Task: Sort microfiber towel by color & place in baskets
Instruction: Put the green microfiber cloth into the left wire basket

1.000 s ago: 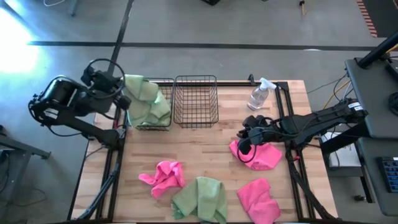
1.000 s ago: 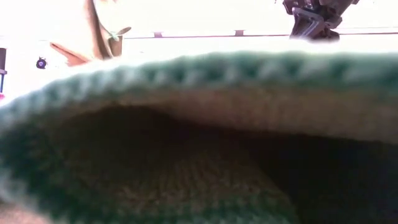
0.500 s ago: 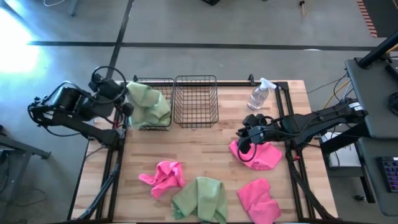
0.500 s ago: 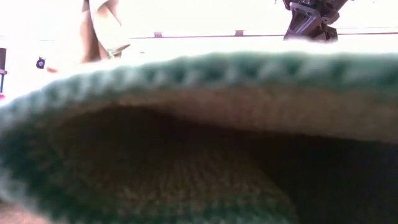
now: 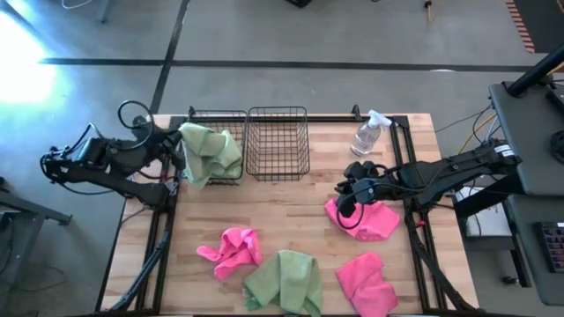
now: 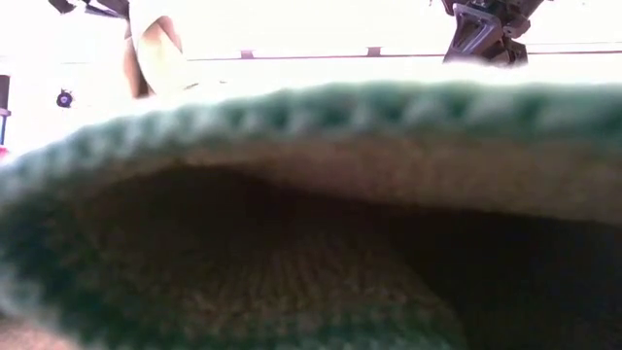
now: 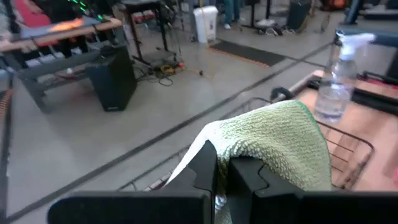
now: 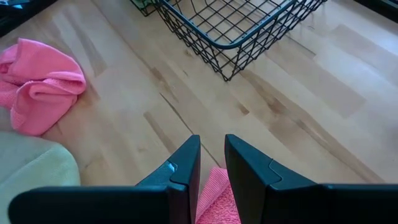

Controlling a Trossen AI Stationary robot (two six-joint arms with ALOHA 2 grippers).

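Two baskets [image 5: 278,141]: your left gripper [image 7: 222,167] pinches green towel [image 5: 210,150] over leftmost one; right gripper [image 8: 211,165], fingers narrow, hovers above pink towel [image 5: 370,220] beyond them.

A grey concrete floor [image 5: 291,35] surrounds the pale wood-plank surface [image 5: 291,211], with a dark seam line [image 5: 264,63] running across it and a bright patch of light [image 5: 22,66] falling at the far left. In the left wrist view the room beyond holds a grey workbench [image 7: 56,46], a black box-shaped cabinet [image 7: 112,78] with cables on the floor beside it, a white bin [image 7: 205,22] and a dark floor mat [image 7: 249,53]. At the right edge of the high view stands a dark desk [image 5: 529,132].
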